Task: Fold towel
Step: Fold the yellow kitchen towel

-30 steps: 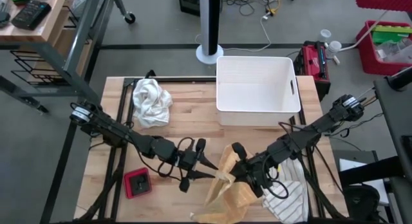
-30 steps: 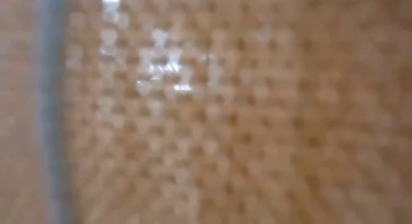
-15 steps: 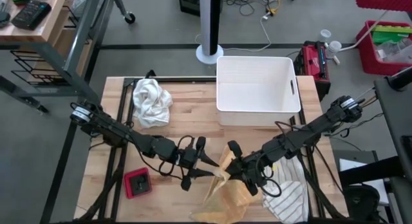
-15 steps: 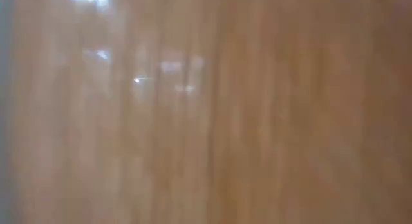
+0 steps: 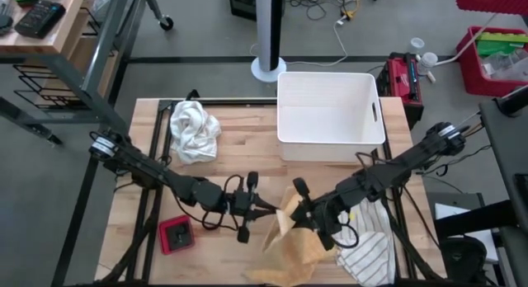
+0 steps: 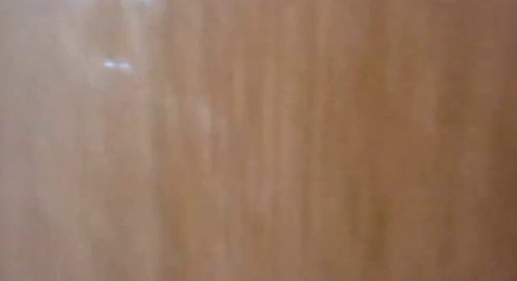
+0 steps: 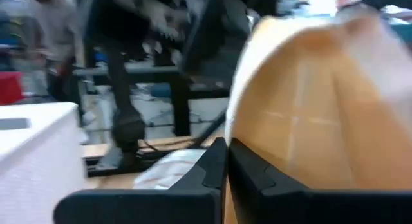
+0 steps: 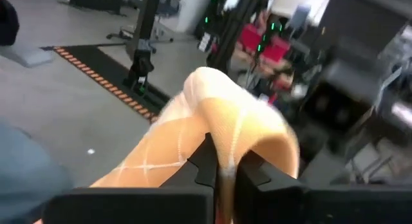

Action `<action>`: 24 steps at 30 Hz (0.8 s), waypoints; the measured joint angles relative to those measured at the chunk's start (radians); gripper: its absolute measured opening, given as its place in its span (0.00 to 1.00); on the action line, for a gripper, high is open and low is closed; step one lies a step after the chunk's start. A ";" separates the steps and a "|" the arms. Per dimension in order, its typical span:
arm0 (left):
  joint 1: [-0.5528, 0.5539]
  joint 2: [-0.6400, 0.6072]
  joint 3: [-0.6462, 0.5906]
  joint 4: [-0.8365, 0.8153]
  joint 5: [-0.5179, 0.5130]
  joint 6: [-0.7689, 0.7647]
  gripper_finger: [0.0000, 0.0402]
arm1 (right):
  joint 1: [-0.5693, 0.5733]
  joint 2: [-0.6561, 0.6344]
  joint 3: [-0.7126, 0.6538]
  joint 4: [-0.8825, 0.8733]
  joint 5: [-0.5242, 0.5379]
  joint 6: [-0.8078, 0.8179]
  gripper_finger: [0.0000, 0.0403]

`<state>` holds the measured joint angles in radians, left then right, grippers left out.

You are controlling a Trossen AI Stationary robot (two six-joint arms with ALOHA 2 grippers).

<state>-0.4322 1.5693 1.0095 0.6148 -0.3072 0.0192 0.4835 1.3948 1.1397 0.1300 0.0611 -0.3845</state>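
Pinching the orange towel (image 5: 293, 242) from both sides, lifted off the wooden table (image 5: 247, 151) near its front edge. Left gripper (image 5: 266, 211) pressed together on the towel's edge, cloth rising just past the fingertips (image 7: 222, 161). Right gripper (image 5: 303, 218) clamping a raised fold between its fingers (image 8: 207, 161), cloth draping down both sides. Striped cloth (image 5: 367, 252) lying just beyond the right jaws; white bin (image 5: 330, 114) well apart.
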 joint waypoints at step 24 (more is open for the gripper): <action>-0.025 -0.041 0.780 -1.379 -0.677 -0.032 0.00 | 0.000 -0.304 -0.028 -0.560 0.388 0.582 0.33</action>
<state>-0.4573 1.5279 1.7897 -0.7639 -0.9846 -0.0131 0.4835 1.0911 1.1118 -0.4299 0.4494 0.1971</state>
